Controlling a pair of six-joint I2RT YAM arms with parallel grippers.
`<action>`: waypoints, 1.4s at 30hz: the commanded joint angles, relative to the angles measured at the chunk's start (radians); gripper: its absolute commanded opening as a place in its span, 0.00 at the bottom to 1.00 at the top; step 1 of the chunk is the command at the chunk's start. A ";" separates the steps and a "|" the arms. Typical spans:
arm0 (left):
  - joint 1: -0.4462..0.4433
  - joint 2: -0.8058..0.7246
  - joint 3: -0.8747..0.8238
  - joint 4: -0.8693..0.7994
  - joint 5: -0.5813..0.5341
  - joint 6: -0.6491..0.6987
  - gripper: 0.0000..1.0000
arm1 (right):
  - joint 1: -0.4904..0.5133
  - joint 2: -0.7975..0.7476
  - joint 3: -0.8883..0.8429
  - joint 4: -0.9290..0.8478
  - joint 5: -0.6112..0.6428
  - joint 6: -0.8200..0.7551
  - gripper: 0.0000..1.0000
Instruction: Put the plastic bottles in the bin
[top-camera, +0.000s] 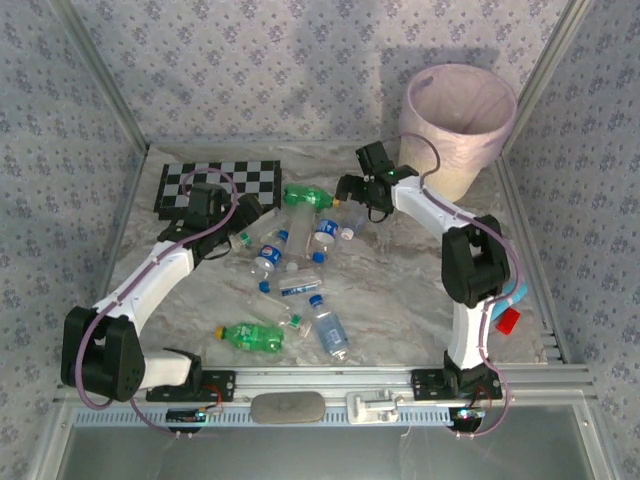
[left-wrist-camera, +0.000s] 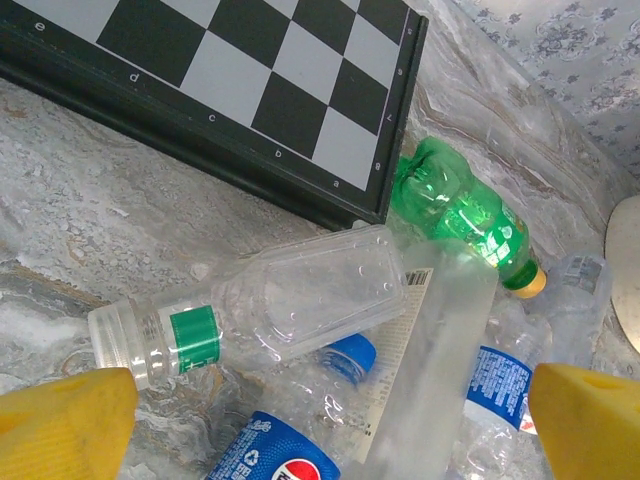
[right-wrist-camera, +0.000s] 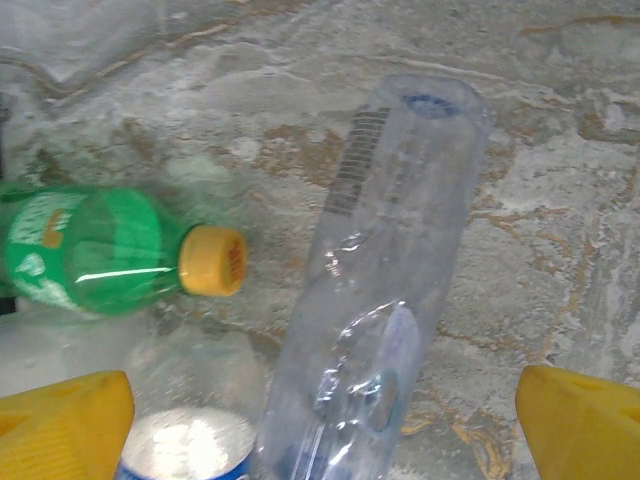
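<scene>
Several plastic bottles (top-camera: 290, 245) lie in a heap mid-table, with a green one (top-camera: 305, 197) at the back and another green one (top-camera: 250, 337) near the front. The bin (top-camera: 460, 125), cream with a pink liner, stands at the far right. My left gripper (top-camera: 240, 215) hovers open over the heap; in its wrist view the gripper (left-wrist-camera: 330, 430) spans a clear green-labelled bottle (left-wrist-camera: 280, 300) and a Pepsi bottle (left-wrist-camera: 285, 450). My right gripper (top-camera: 355, 190) is open too; its wrist view shows the gripper (right-wrist-camera: 320, 425) straddling a clear crushed bottle (right-wrist-camera: 385, 290), beside a green yellow-capped bottle (right-wrist-camera: 100, 250).
A chessboard (top-camera: 215, 183) lies at the back left, its corner (left-wrist-camera: 380, 190) close to the green bottle. A red and teal object (top-camera: 510, 312) sits by the right arm's base. Patterned walls enclose the table on three sides.
</scene>
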 joint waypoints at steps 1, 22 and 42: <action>0.003 -0.034 -0.011 0.000 -0.008 -0.001 1.00 | -0.013 0.043 0.048 -0.089 0.066 0.025 1.00; 0.004 -0.042 -0.011 -0.007 -0.010 0.007 1.00 | -0.039 0.193 0.094 0.001 -0.049 0.058 0.86; 0.004 -0.055 -0.014 -0.010 -0.014 0.004 1.00 | -0.061 0.096 -0.014 0.093 -0.073 0.023 0.49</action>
